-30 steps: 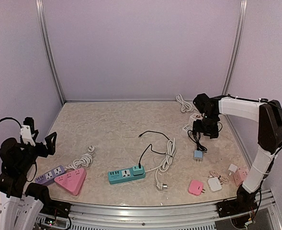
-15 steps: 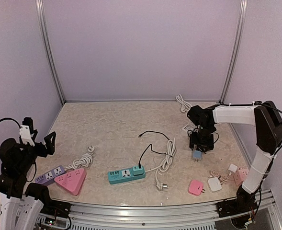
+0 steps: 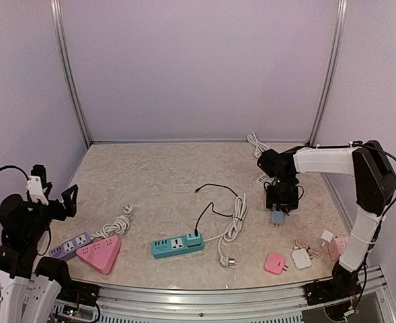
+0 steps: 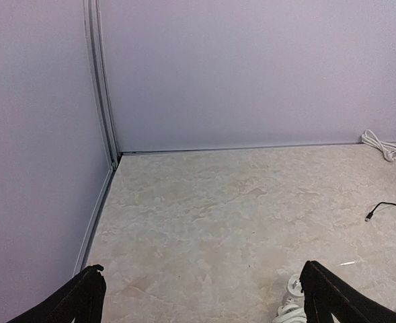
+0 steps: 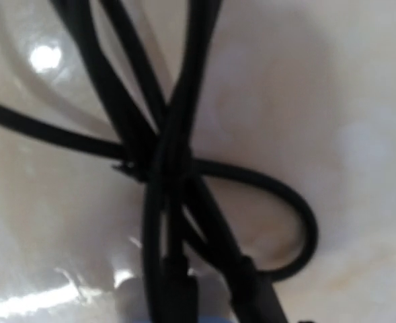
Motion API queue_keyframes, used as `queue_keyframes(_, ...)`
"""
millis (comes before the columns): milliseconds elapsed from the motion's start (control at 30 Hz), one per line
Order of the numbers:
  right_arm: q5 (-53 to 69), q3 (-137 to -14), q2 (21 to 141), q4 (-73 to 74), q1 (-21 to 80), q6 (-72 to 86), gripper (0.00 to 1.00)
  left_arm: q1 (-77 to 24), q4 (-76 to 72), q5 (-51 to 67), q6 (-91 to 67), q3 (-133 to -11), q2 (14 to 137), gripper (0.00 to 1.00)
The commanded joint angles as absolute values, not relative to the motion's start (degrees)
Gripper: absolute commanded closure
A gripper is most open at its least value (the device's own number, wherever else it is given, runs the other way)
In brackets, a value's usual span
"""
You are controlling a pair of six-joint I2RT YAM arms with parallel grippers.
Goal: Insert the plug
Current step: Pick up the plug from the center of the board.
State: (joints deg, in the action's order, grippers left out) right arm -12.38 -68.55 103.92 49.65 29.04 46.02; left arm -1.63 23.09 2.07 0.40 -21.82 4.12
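The marbled table (image 3: 157, 182) carries everything. The right arm (image 3: 325, 160) reaches in from the right edge and bends down over the table's right-centre. The teal power strip (image 3: 177, 245) lies near the front middle, well apart from the arm, with a black lead already in one end.

The plug (image 3: 278, 217) is a small pale-blue block adapter lying flat on the table, with a knotted black cord (image 5: 171, 168) bunched just behind it. The right gripper (image 3: 282, 202) sits directly above the plug's far end, very close to or touching it. From overhead its jaws are hidden by the wrist, and the right wrist view shows only the cord in blurred close-up, so whether they are apart or clamped I cannot tell.

The left gripper (image 4: 204, 293) is raised at the table's left edge, fingers spread wide, holding nothing.
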Motion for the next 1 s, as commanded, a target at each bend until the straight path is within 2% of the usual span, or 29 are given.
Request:
queue_keyframes(0,-24.03,-75.85,104.07,60.03,33.19,47.31,0.38,-1.10,22.24,1.84,0.31,-21.08,3.87,0.01)
queue_keyframes(67,-27.32,-78.79,104.50,63.62,35.32,48.28,0.34,-1.13,22.15,1.85,0.32,-21.00,3.87,0.01)
queue_keyframes(167,-24.50,-77.25,103.72,62.25,36.12,49.75,0.31,-1.07,22.24,1.78,0.35,-21.06,3.93,0.01)
queue_keyframes(300,-22.53,-70.77,100.96,55.02,36.06,53.20,0.38,-1.08,22.31,1.63,0.34,-21.09,3.87,0.01)
queue_keyframes(667,-14.50,-61.90,102.70,43.42,32.85,54.51,0.45,-0.97,22.42,1.56,0.35,-21.18,3.86,0.01)
queue_keyframes(833,-11.42,-58.41,101.55,38.96,31.84,55.09,0.59,-1.00,22.24,1.76,0.33,-21.09,4.11,0.01)
queue_keyframes(967,-12.25,-58.56,99.84,38.43,31.48,54.71,0.82,-0.96,22.25,1.67,0.35,-21.09,4.13,0.01)
